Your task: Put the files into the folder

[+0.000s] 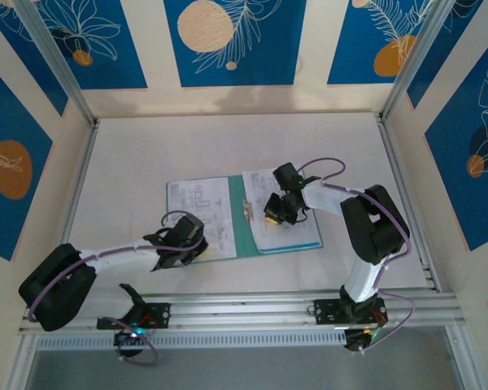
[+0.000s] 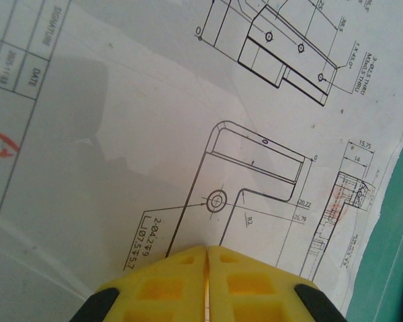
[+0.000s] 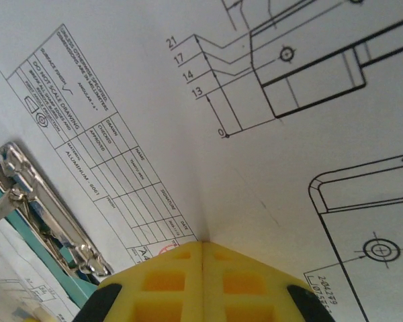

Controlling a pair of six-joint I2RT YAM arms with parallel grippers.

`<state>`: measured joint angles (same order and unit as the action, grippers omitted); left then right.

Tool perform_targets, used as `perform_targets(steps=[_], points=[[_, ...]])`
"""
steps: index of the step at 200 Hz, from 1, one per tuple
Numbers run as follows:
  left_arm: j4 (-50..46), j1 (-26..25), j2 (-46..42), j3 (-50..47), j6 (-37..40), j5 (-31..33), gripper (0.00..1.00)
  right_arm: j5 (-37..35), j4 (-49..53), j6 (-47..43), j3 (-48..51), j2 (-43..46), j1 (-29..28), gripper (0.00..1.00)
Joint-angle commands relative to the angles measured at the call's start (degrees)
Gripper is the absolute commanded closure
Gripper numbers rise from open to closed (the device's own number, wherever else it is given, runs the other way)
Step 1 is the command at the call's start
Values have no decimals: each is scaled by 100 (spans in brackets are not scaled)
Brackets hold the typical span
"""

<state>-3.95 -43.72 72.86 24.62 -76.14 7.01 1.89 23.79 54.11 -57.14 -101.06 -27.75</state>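
Observation:
The teal folder (image 1: 242,237) lies open in the middle of the table, its metal clip (image 1: 246,208) on the spine. White printed files (image 1: 197,207) cover its left half. More white sheets (image 1: 297,227) lie on the right half over a sky-blue sheet (image 1: 291,247). My left gripper (image 1: 192,246) is down on the left stack, its yellow fingers shut (image 2: 207,247), pinching a slight ridge of a drawing sheet (image 2: 188,121). My right gripper (image 1: 274,217) is shut (image 3: 203,243) on a raised fold of a sheet (image 3: 255,174), right beside the clip (image 3: 47,201).
Aluminium rails (image 1: 252,309) run along the table's near edge, and patterned walls (image 1: 228,41) close in the other three sides. Bare white tabletop (image 1: 228,146) stretches behind the folder and to both sides. The teal folder edge (image 2: 393,268) shows to the right of the left stack.

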Motion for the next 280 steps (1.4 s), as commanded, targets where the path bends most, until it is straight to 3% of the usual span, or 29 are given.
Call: perform_targets(steps=[1,106,203,280], points=[[-449,-31,-26,-130,-46,169,92,-84,339,-21,-123,256,-79,100],[-475,-31,-42,-124,-26,178,92,-112,593,5,-653,439,-169,100],[-439,-31,-26,-146,-52,192,92,68,869,-80,-2150,-609,-661,100],[-323,-31,13,-195,-110,196,92,109,988,11,-2047,-598,-970,100]])
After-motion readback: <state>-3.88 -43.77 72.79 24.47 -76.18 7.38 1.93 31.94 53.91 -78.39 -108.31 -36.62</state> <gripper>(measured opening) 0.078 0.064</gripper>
